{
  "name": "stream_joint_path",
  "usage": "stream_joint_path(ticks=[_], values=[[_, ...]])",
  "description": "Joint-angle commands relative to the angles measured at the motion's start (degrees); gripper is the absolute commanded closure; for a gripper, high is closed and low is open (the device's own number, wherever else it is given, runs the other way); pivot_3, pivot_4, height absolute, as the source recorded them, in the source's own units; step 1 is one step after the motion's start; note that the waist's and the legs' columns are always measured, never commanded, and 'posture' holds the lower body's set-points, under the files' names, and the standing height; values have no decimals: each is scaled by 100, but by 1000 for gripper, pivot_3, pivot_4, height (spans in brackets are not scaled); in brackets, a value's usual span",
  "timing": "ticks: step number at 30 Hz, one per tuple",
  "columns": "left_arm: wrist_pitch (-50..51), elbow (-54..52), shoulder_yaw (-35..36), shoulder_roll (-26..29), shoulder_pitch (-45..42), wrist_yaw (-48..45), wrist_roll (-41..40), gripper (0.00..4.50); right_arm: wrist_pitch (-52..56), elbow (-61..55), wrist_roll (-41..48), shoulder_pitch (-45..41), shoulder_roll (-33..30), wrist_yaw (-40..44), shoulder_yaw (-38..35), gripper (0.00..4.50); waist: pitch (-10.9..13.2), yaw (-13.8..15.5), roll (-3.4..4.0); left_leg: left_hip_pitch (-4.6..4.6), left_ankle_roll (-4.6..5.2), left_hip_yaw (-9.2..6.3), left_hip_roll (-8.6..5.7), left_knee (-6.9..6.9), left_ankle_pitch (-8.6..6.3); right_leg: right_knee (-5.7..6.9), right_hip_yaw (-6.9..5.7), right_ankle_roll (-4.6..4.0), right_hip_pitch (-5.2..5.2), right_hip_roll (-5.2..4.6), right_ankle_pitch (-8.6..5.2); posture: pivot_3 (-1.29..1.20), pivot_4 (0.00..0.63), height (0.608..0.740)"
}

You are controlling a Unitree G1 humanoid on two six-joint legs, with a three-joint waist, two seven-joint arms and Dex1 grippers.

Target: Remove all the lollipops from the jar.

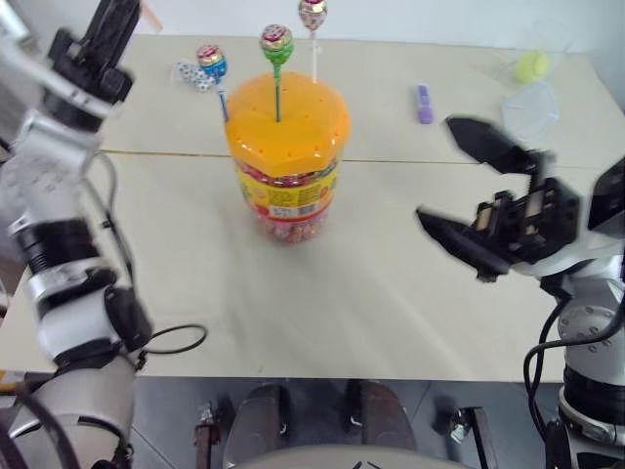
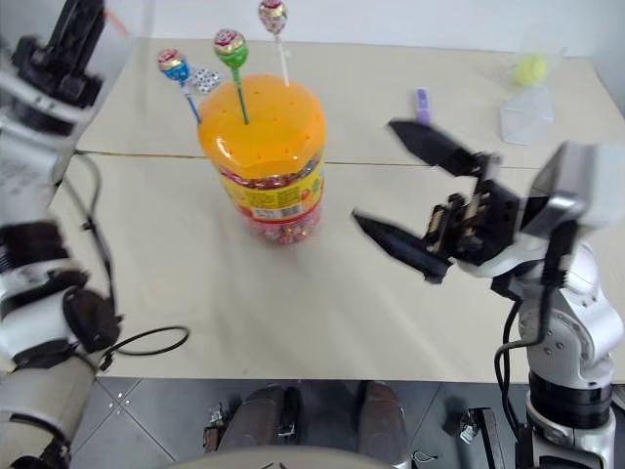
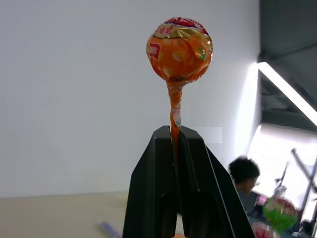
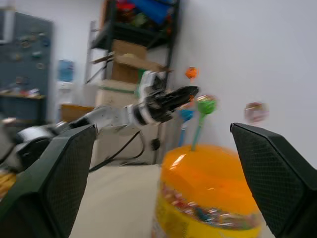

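Note:
The jar (image 1: pixel 284 166), clear with an orange domed lid, stands on the table's middle. Three lollipops stick up from holes in its lid: blue (image 1: pixel 212 61), green (image 1: pixel 276 43) and white (image 1: pixel 312 14). My left gripper (image 3: pixel 176 131) is raised to the left of the jar, shut on the stick of an orange lollipop (image 3: pixel 179 48), which is clear of the lid. The right wrist view shows that same gripper (image 4: pixel 188 92) holding it (image 4: pixel 191 73) above and beside the jar (image 4: pixel 208 193). My right gripper (image 1: pixel 436 168) hovers to the right of the jar, open, with nothing between its fingers.
A purple marker (image 1: pixel 424 104) lies behind and to the right of the jar. Dotted dice (image 1: pixel 193 74) sit at the back left. A clear faceted container (image 1: pixel 532 107) and a yellow-green ball (image 1: pixel 532 65) are at the far right. A person (image 3: pixel 242 173) sits in the background.

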Motion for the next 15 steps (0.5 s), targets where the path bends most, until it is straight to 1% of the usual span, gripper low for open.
stream_joint_path(ticks=[1,3,4,6,8,9,10,12,14,15], values=[[341,-844,53,768,1290,69,449,4431,7,286,-205,-17,-305,964,222,0,1,-43,-3,-1,0,-1,3,0,0,0,-3,0,-1,4,0,0,150,740],[607,-1406,235,1107,2288,134,539,4431,-53,541,-406,42,-485,1447,325,0,6,-46,-12,-6,0,-6,3,4,0,0,-5,0,-2,3,0,0,150,740],[557,-1802,323,1272,3046,10,731,4431,-128,736,-586,64,-585,1693,388,0,11,-46,-24,-10,-1,-10,2,6,-1,-1,-2,0,-3,0,0,0,150,740],[468,-2425,428,1452,4199,-137,1020,4431,-252,1066,-869,69,-679,1973,460,0,13,-16,-28,-16,-1,-10,4,11,-3,-6,0,0,-6,-2,0,0,150,740],[708,-2924,616,1381,4989,67,1073,4431,-486,1412,-1180,69,-690,2203,500,0,14,46,-29,-16,-5,-12,16,14,-5,-9,-1,0,-5,-4,0,0,150,740],[787,-3090,670,1353,5230,152,1077,4431,-560,1529,-1279,66,-688,2280,508,0,15,85,-28,-15,-6,-11,32,14,-6,-9,3,-1,-4,-4,0,0,150,740],[678,-3252,551,1371,5667,115,1303,4431,-704,1722,-1426,58,-677,2372,517,0,16,129,-27,-16,-7,-11,32,15,-6,-13,3,-1,-4,-4,-1,0,150,740],[745,-3459,447,1254,6116,234,1428,3992,-827,1988,-1562,27,-622,2422,492,0,18,169,-22,-16,-8,-11,33,15,-6,-14,3,-3,-4,-4,-1,0,150,740],[738,-3562,404,1143,6247,257,1402,3594,-937,2088,-1646,4,-591,2480,480,0,19,206,-20,-15,-10,-6,34,15,-7,-13,6,-5,-6,-4,-2,0,150,740],[736,-3590,371,1147,6281,241,1426,3301,-955,2088,-1650,-3,-575,2487,470,0,19,221,-20,-16,-10,-5,37,15,-7,-13,6,-7,-8,-3,-3,0,150,740]])
